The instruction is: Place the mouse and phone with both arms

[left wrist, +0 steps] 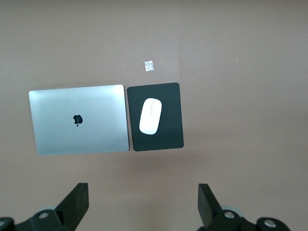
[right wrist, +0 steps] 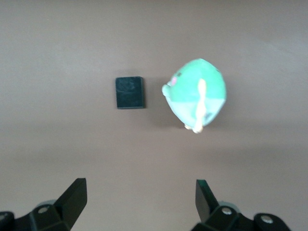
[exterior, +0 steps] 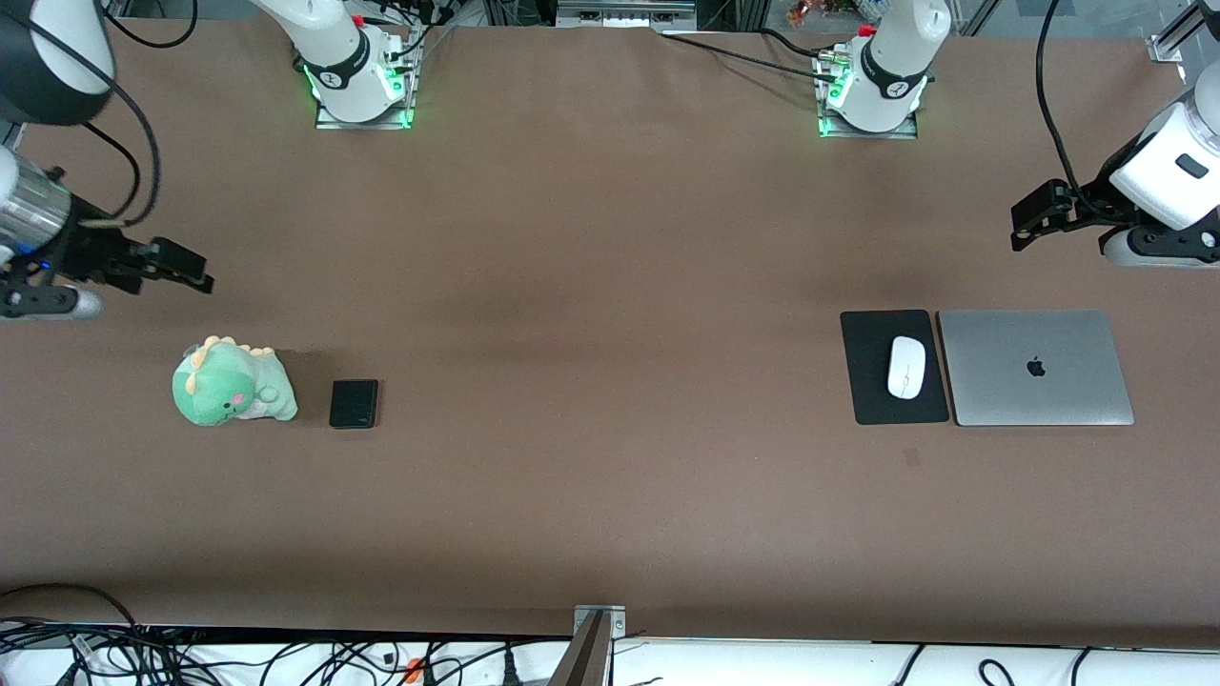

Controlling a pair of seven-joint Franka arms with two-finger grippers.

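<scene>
The white mouse [exterior: 906, 367] lies on a black mouse pad [exterior: 865, 381] toward the left arm's end of the table. It also shows in the left wrist view [left wrist: 150, 116] on the pad [left wrist: 171, 130]. The black phone [exterior: 354, 403] lies flat toward the right arm's end, beside a green plush dinosaur [exterior: 232, 383]; the phone also shows in the right wrist view [right wrist: 130, 92]. My left gripper [exterior: 1034, 219] [left wrist: 143, 207] is open and empty, up over bare table, apart from the mouse. My right gripper [exterior: 186, 267] [right wrist: 141, 204] is open and empty, up over bare table, apart from the phone.
A closed silver laptop [exterior: 1036, 367] [left wrist: 79, 119] lies right beside the mouse pad, toward the table's end. The plush [right wrist: 197, 94] sits close beside the phone. A small white scrap [left wrist: 149, 65] lies near the pad. Cables hang along the table's front edge.
</scene>
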